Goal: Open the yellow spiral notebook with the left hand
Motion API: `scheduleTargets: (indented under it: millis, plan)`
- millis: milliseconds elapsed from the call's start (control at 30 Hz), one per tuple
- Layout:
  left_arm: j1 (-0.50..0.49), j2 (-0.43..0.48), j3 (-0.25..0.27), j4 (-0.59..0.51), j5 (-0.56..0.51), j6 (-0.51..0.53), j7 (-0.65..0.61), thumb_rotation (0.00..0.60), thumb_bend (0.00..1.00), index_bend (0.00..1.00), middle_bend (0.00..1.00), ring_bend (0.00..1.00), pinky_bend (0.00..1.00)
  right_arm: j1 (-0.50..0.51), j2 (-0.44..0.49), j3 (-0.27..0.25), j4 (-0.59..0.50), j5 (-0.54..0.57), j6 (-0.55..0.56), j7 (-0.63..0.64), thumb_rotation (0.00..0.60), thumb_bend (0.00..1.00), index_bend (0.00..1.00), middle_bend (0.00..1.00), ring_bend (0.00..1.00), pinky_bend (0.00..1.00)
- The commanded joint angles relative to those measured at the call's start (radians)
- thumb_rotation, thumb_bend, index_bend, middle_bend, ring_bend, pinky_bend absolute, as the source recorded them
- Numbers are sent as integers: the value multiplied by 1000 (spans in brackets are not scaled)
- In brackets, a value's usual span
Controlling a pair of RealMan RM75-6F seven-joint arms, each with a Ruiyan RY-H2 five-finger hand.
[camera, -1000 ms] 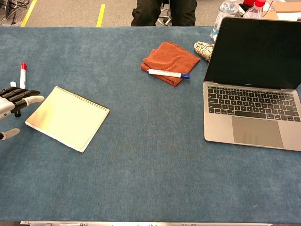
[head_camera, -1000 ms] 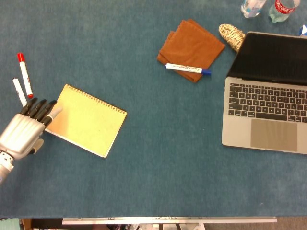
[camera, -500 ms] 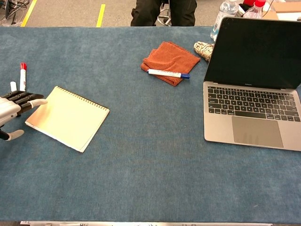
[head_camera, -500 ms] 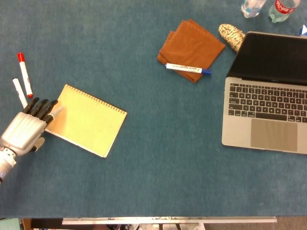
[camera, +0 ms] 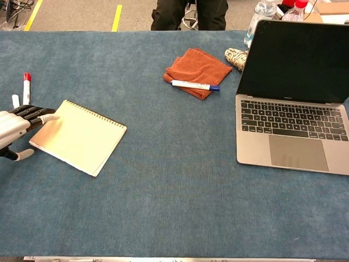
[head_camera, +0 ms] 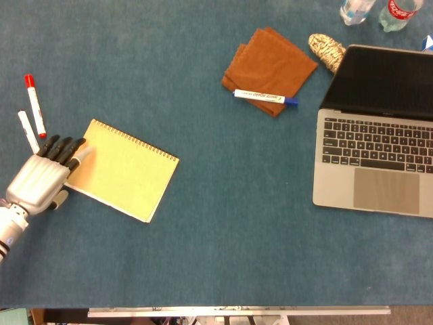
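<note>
The yellow spiral notebook [head_camera: 125,170] [camera: 80,136] lies closed and flat on the blue table, its wire spine along the far right edge. My left hand [head_camera: 44,177] [camera: 17,126] rests at the notebook's left corner, palm down, fingers stretched out and apart, holding nothing. Its fingertips [head_camera: 74,150] reach just over that corner; whether they touch the cover cannot be told. The thumb sticks out below the hand, off the notebook. The right hand shows in neither view.
Two markers, one red-capped [head_camera: 35,105] and one white [head_camera: 27,130], lie just beyond the left hand. A brown cloth [head_camera: 269,69] with a blue-capped marker [head_camera: 265,97] on it sits mid-table. An open laptop [head_camera: 377,135] is at right, bottles [head_camera: 379,12] behind it.
The left hand has slid right and a little away from me, bringing its fingertips over the notebook's left corner. The notebook has not moved.
</note>
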Motion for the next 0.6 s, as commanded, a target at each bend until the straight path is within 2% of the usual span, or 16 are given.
scheduleTargets:
  millis: [33, 600]
  plan:
    - [-5, -7, 0, 7, 2, 2, -5, 600, 295, 0, 0, 0, 0, -1, 1, 0, -1, 0, 1, -1, 600, 189, 138, 175, 99, 178]
    - [-74, -47, -35, 32, -22, -38, -14, 600, 294, 0, 0, 0, 0, -14, 2, 0, 3, 5, 15, 5, 600, 188, 138, 176, 99, 178]
